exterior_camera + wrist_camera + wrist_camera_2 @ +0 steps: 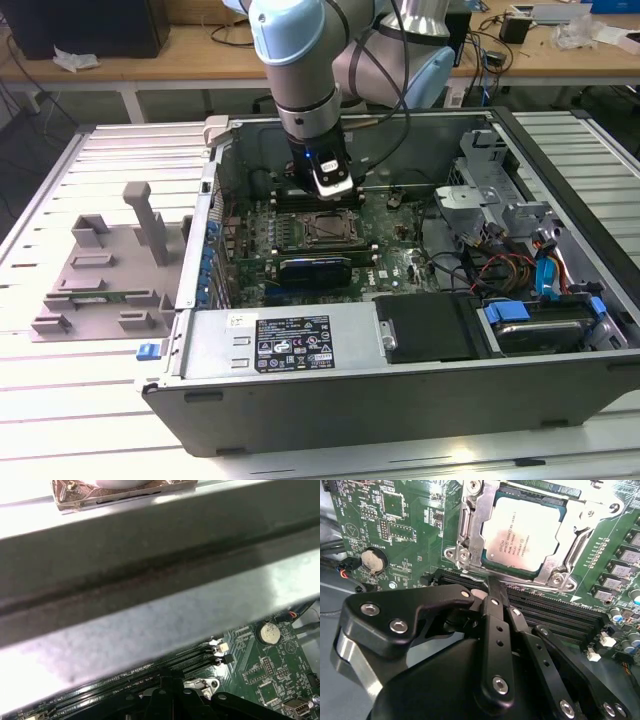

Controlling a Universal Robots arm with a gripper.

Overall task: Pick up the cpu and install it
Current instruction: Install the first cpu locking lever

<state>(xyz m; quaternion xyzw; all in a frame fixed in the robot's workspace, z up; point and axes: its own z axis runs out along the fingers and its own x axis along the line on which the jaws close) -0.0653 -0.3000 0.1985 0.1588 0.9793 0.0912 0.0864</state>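
Note:
The cpu (pixel 520 534), a square chip with a silvery top, lies flat inside the metal-framed socket (pixel 465 530) on the green motherboard. In the exterior view the cpu (pixel 326 229) sits mid-board inside the open computer case (pixel 400 400). My gripper (pixel 490 586) hovers just beside the socket's edge, over the dark memory slots (pixel 555 615), with its black fingers (pixel 496 615) pressed together and nothing between them. The exterior view shows the gripper (pixel 335 192) just behind the socket. The fingertips (pixel 170 692) also appear in the first wrist view, close to the case's grey wall (pixel 150 580).
A grey plastic tray (pixel 100 270) with upright blocks rests on the slatted table at the exterior view's left. Inside the case are a drive cage (pixel 500 190), coloured cables (pixel 510 270) and a power supply (pixel 290 340). A coin battery (pixel 373 560) sits on the board.

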